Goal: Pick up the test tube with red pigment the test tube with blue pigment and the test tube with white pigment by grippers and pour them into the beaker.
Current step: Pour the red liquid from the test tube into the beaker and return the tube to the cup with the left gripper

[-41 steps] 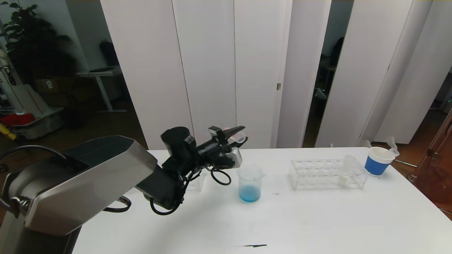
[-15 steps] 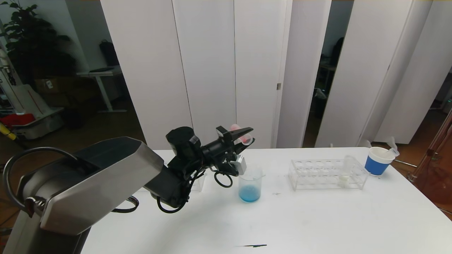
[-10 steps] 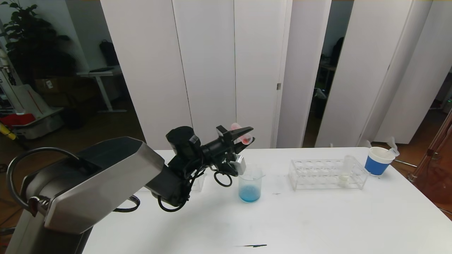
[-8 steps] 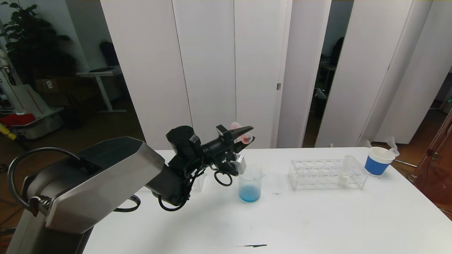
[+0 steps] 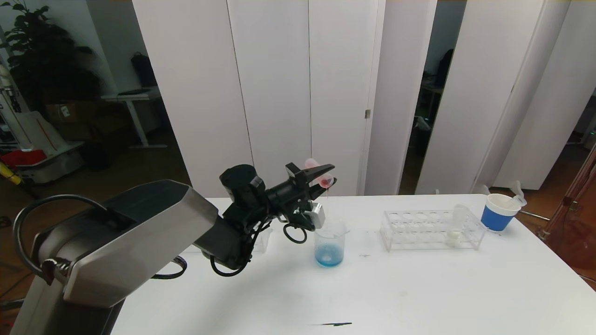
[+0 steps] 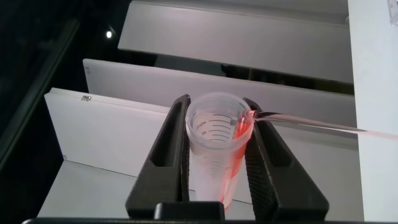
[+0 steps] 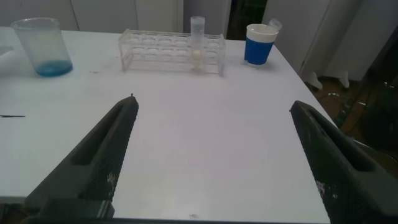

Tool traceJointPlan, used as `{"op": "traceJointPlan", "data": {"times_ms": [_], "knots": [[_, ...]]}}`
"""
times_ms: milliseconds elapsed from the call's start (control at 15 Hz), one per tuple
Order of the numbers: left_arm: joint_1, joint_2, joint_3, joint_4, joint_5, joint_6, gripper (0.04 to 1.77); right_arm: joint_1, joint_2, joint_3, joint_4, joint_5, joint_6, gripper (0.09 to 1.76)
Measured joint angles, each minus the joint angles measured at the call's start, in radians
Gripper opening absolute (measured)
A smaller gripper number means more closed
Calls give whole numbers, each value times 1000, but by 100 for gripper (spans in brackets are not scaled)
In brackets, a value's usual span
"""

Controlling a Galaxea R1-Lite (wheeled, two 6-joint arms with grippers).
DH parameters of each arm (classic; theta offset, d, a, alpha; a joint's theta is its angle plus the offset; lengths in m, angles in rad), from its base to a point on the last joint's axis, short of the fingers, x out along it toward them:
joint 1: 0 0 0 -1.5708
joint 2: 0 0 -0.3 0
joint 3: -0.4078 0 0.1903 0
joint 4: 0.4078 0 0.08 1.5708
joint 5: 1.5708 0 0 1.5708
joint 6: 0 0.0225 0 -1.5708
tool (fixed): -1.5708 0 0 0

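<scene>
My left gripper (image 5: 320, 173) is shut on the test tube with red pigment (image 5: 318, 172) and holds it tipped, mouth down, above the beaker (image 5: 329, 242). A thin red stream runs from its lip (image 6: 249, 117) toward the beaker, which holds blue liquid at its bottom. In the left wrist view the tube (image 6: 214, 146) sits between both fingers (image 6: 166, 149) of the left gripper (image 6: 216, 106). The test tube with white pigment (image 5: 455, 225) stands in the clear rack (image 5: 419, 230); it also shows in the right wrist view (image 7: 197, 43). No tube with blue pigment is in view. My right gripper (image 7: 213, 112) is open and empty, low over the table's front.
A blue-and-white paper cup (image 5: 498, 212) stands at the far right, beyond the rack. A small clear holder (image 5: 260, 239) sits behind my left arm. A dark mark (image 5: 336, 324) lies near the front edge of the white table (image 5: 419, 288).
My left gripper rose and moved right over the beaker, then tipped the red tube further; red liquid now runs from its lip. The right arm has not moved.
</scene>
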Motion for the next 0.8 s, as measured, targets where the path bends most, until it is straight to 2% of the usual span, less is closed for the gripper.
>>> {"op": "traceJointPlan", "data": {"times_ms": [800], "knots": [[1, 13, -27, -3, -5, 4, 60, 0, 0, 0, 0, 0, 0, 175]]}}
